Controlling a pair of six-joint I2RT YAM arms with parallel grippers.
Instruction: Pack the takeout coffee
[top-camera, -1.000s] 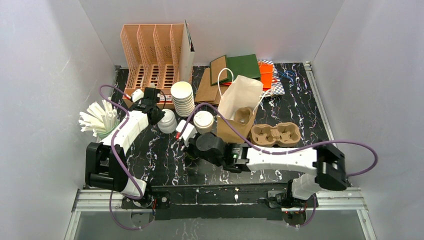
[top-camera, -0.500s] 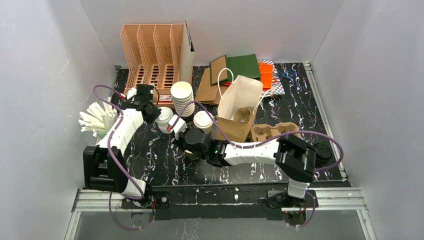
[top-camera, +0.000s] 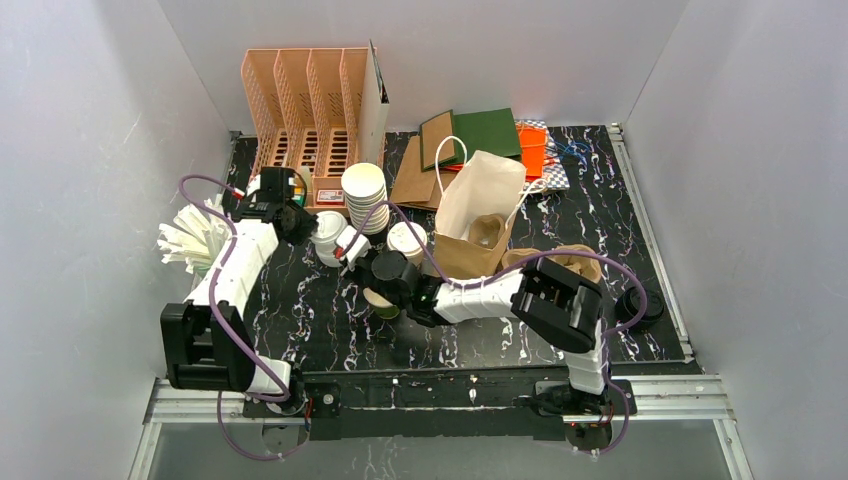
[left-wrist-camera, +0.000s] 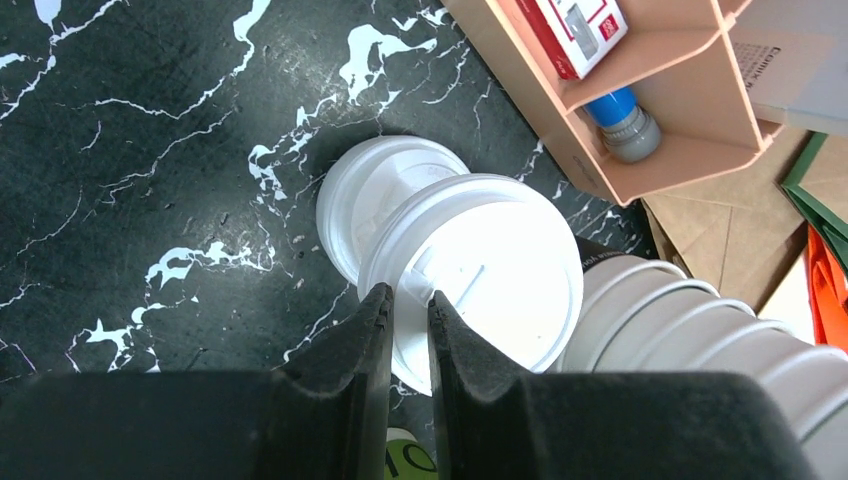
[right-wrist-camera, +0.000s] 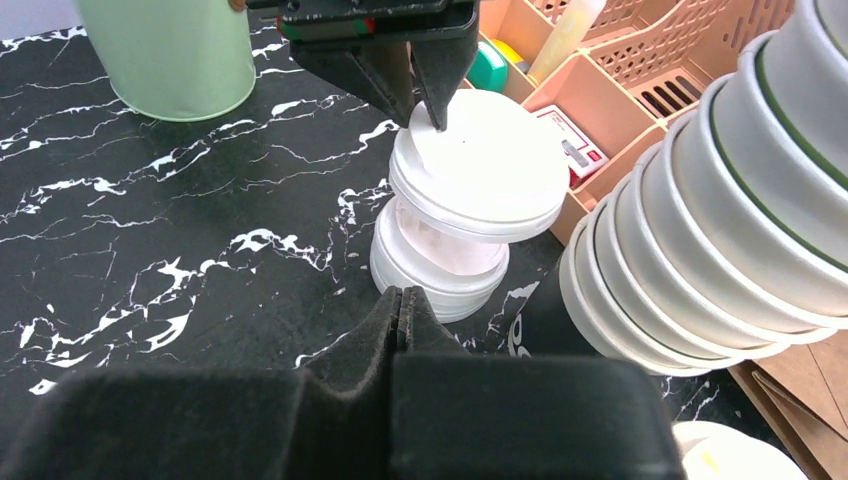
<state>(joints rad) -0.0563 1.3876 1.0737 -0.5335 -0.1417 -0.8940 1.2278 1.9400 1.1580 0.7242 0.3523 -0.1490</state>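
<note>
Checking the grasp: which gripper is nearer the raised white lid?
Left. The left gripper pinches the rim of the raised white lid; the right gripper, shut, hangs just short of the lids beneath it.

Legible print: scant.
Red-and-white box (left-wrist-camera: 575, 25) in the peach organizer (left-wrist-camera: 660, 120): label too small to read.
Pale card (left-wrist-camera: 795, 60), upper right: faint line, possibly beginning "Com".
Green patch (left-wrist-camera: 408, 462) at the lower edge: cut-off black characters, unreadable.
Black object (right-wrist-camera: 525, 320) beside the stacked cups (right-wrist-camera: 720, 200) — white letter fragments, unreadable.
White sip lid (left-wrist-camera: 470, 265): raised moulding, no lettering made out.
</note>
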